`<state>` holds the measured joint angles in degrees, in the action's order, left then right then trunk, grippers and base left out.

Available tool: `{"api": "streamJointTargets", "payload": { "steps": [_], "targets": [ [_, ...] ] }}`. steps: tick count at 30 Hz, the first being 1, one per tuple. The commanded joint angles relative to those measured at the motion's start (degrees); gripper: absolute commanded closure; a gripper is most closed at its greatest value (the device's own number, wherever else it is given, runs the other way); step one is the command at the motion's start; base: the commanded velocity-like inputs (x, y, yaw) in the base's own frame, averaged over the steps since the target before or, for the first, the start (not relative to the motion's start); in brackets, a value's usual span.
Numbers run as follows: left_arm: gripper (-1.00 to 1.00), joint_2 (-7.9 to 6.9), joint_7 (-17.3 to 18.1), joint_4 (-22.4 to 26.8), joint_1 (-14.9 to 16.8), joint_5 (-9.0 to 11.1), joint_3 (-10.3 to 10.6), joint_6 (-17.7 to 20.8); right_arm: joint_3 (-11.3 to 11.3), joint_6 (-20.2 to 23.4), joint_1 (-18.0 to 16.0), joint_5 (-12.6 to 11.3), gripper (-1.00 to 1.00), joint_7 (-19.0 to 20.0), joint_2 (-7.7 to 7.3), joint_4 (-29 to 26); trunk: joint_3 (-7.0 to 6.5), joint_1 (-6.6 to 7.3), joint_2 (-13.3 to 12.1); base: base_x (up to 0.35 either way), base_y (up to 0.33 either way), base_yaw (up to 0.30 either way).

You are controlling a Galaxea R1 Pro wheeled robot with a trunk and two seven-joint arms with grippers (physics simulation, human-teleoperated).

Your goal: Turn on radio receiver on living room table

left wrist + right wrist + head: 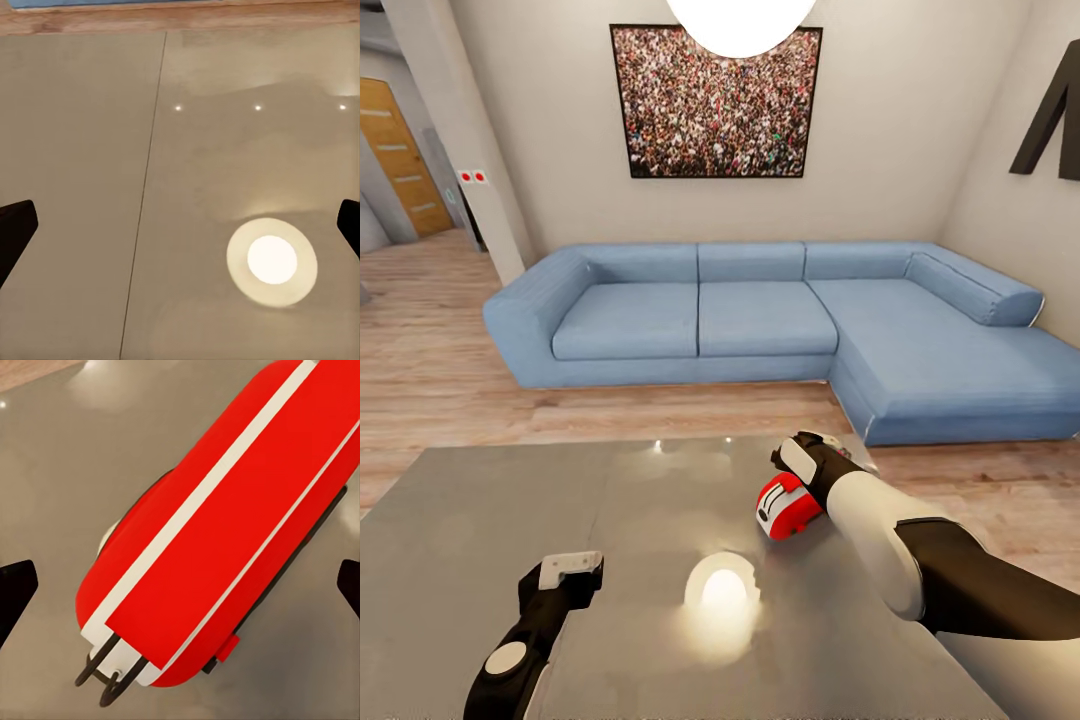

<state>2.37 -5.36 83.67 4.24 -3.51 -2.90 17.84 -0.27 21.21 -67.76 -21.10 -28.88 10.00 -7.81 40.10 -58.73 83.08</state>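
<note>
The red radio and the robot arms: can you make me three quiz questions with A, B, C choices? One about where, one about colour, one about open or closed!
1. Where is the radio receiver?
A. on the sofa
B. on the table
C. on the floor

2. What colour is the sofa?
A. blue
B. green
C. brown

3. How is the right gripper?
A. shut on the radio
B. holding a cup
C. open above the radio

Answers: 1 B, it lies on the grey top. 2 A, its cushions are blue. 3 C, its fingertips sit far apart at either side.
</note>
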Motion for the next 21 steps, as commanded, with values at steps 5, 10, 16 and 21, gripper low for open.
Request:
{"api": "streamJointTargets", "payload": {
  "steps": [5, 10, 16, 21],
  "targets": [
    [-1.0, 0.0, 0.0, 0.0, -0.01, 0.0, 0.0, 0.0, 0.0, 0.03, 0.0, 0.0, -1.0, 0.03, 0.0, 0.02, 0.47, 0.0, 0.0, 0.0, 0.0, 0.0],
    [-1.0, 0.0, 0.0, 0.0, -0.02, 0.0, 0.0, 0.0, 0.02, 0.05, 0.0, 0.0, -1.0, 0.05, 0.0, 0.02, 0.93, 0.0, 0.0, 0.0, 0.0, 0.0],
    [-1.0, 0.0, -0.01, 0.0, -0.02, 0.0, 0.0, 0.0, 0.02, 0.06, 0.0, 0.0, -1.0, 0.05, 0.0, -0.01, 1.48, 0.0, 0.0, 0.0, 0.0, 0.0],
    [-1.0, 0.0, -0.07, 0.0, -0.02, 0.0, 0.0, 0.0, 0.0, 0.05, 0.0, 0.0, -1.0, 0.05, 0.0, 0.0, 1.95, 0.0, 0.0, 0.0, 0.0, 0.0]
  ]
}}
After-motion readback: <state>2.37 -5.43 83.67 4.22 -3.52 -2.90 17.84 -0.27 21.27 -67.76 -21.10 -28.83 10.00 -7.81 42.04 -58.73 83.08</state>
